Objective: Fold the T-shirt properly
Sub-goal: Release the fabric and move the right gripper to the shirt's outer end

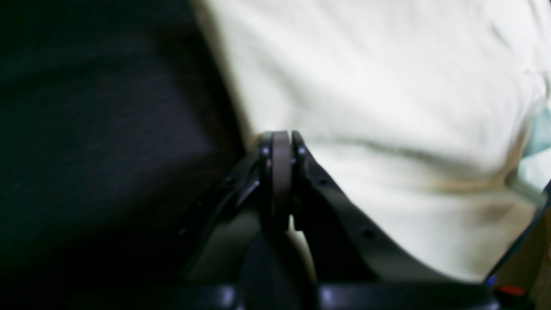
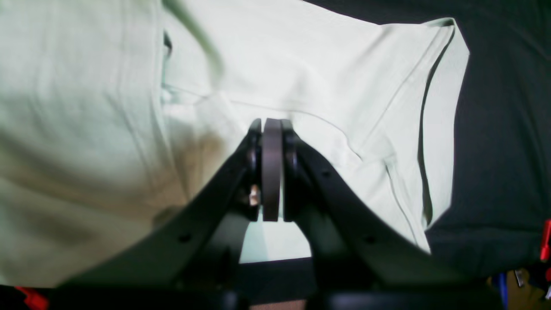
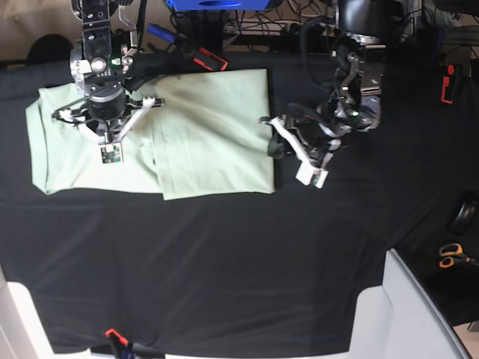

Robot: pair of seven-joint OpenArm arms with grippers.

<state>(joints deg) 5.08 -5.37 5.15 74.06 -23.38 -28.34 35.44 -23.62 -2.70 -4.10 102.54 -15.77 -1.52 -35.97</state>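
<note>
The pale mint-green T-shirt lies on the black tablecloth at the upper left, its right part folded over the middle. My right gripper stands over the shirt's left part. In the right wrist view it is shut, pads together, with a sleeve to its right. My left gripper sits at the shirt's right edge. In the left wrist view it is shut just where the T-shirt meets the black cloth. I see no cloth between either pair of pads.
Scissors and a dark rounded object lie at the right edge. A white box fills the bottom right corner. A red-and-black tool sits just behind the shirt's far edge, with cables and a blue item beyond.
</note>
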